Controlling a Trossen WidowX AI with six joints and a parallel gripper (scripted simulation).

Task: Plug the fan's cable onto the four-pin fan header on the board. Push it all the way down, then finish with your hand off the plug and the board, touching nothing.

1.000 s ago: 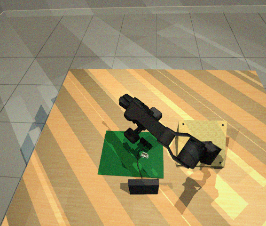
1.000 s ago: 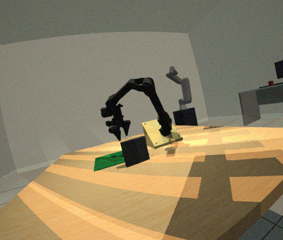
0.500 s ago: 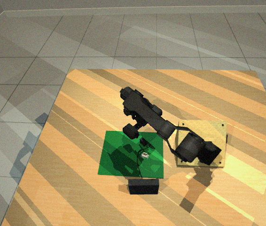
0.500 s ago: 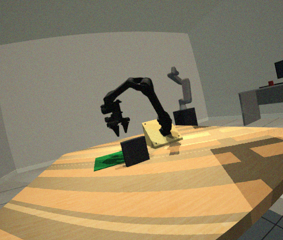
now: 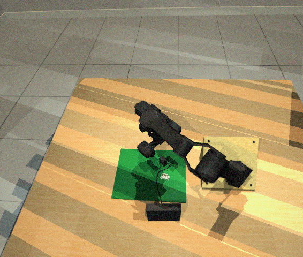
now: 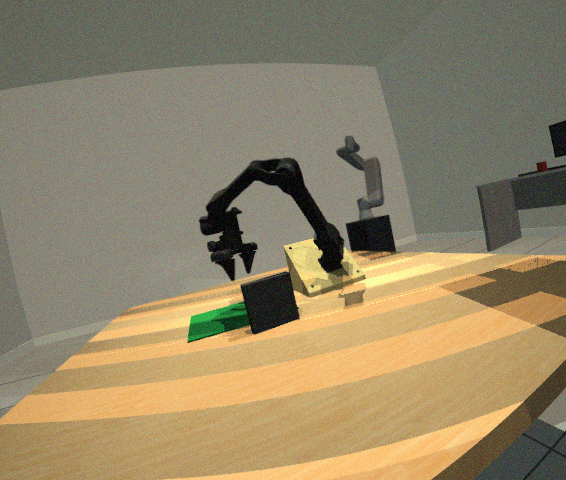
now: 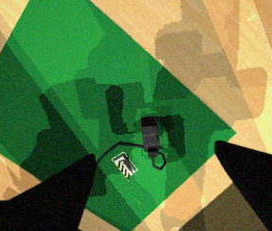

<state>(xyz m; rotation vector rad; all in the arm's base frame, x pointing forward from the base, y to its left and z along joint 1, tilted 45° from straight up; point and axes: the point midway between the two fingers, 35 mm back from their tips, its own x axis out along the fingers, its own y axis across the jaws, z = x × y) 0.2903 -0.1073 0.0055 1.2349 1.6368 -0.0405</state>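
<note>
The green board (image 5: 123,166) (image 6: 208,325) (image 7: 54,38) lies flat on the table. Its white four-pin header (image 5: 164,176) (image 7: 125,165) is uncovered, with pins showing. The dark plug (image 5: 163,160) (image 7: 150,132) is off the header, behind it in the top view and to its upper right in the wrist view. The thin black cable (image 5: 157,182) (image 7: 118,143) loops from the plug past the header toward the black block (image 5: 163,212) (image 6: 270,302). My gripper (image 6: 240,275) (image 7: 154,153) is open and empty above the board, with the plug below, between the fingers in the wrist view. Plug contact with the board is unclear.
The black block stands at the board's front edge in the top view. A pale yellow sloped panel (image 5: 245,155) (image 6: 301,258) with dark corner holes stands right of the board, near my arm's base. Shadows fall across the board.
</note>
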